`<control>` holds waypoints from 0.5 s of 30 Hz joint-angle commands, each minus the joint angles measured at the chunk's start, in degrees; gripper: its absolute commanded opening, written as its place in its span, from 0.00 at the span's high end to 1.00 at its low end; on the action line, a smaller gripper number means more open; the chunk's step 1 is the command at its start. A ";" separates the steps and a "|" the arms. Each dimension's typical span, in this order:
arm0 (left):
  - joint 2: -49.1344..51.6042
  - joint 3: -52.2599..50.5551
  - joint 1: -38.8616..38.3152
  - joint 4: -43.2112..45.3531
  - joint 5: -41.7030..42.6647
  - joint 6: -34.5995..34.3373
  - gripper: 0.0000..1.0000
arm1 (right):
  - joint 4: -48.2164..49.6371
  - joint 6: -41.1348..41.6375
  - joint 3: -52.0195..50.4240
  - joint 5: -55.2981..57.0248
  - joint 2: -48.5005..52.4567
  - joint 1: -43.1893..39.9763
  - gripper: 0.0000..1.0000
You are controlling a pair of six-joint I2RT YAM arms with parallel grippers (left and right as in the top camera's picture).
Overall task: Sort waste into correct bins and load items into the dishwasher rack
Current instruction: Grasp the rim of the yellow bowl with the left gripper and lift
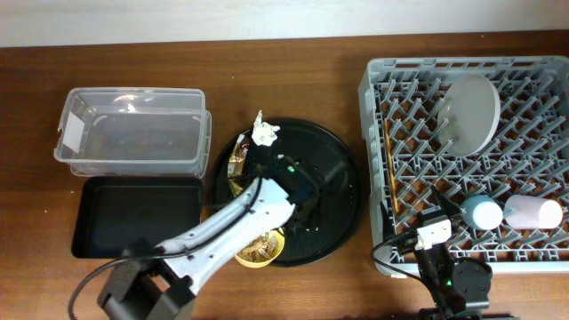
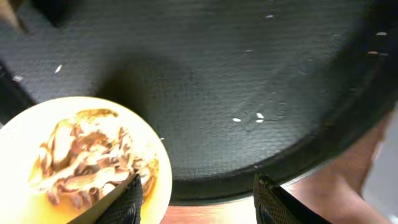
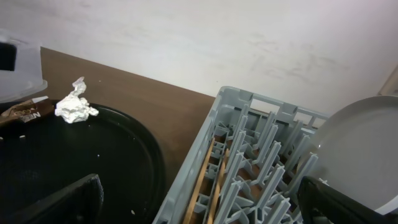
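The yellow bowl (image 2: pixel 25 134) holds brown food scraps (image 2: pixel 87 158) and sits at the front edge of the large round black tray (image 1: pixel 342 191). My left gripper (image 2: pixel 199 202) is open and empty over that tray, its left finger by the bowl's rim. In the overhead view the left gripper (image 1: pixel 302 197) is above the bowl (image 1: pixel 260 251). The crumpled foil (image 1: pixel 264 133) and gold-brown wrapper (image 1: pixel 238 160) lie on the tray's far left rim. The rack (image 1: pixel 382 107) holds the plate (image 1: pixel 471 111), blue cup (image 1: pixel 484 213), pink cup (image 1: pixel 533 213) and chopsticks (image 3: pixel 208 180). My right gripper (image 3: pixel 205 211) is open and empty at the rack's front left corner.
The clear tub (image 1: pixel 133 129) stands at the back left, with the shallow black rectangular tray (image 1: pixel 138 213) just in front of it. Pale grains (image 2: pixel 249 117) are scattered on the round tray. Bare wooden table lies between the round tray and the rack.
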 commanded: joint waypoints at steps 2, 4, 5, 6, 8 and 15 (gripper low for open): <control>7.02 0.13 -3.74 -1.14 -7.74 -6.05 0.48 | 0.13 0.44 -0.52 -0.31 -0.44 -0.28 0.02; 11.26 0.13 -3.91 -2.01 -9.84 -6.19 0.51 | 0.13 0.44 -0.52 -0.31 -0.44 -0.31 0.01; 12.39 0.13 -3.93 -2.82 -10.67 -6.21 0.53 | 0.13 0.44 -0.52 -0.31 -0.44 -0.31 0.02; 12.92 0.13 -3.93 -3.43 -12.07 -6.23 0.53 | 0.13 0.42 -0.52 -0.31 -0.44 -0.28 0.02; 12.92 0.13 -3.93 -3.48 -12.37 -6.23 0.59 | 0.13 0.44 -0.52 -0.31 -0.44 -0.28 0.02; 12.92 -3.48 -3.98 -1.22 -12.90 -6.16 0.99 | 0.13 0.42 -0.52 -0.31 -0.44 -0.28 0.02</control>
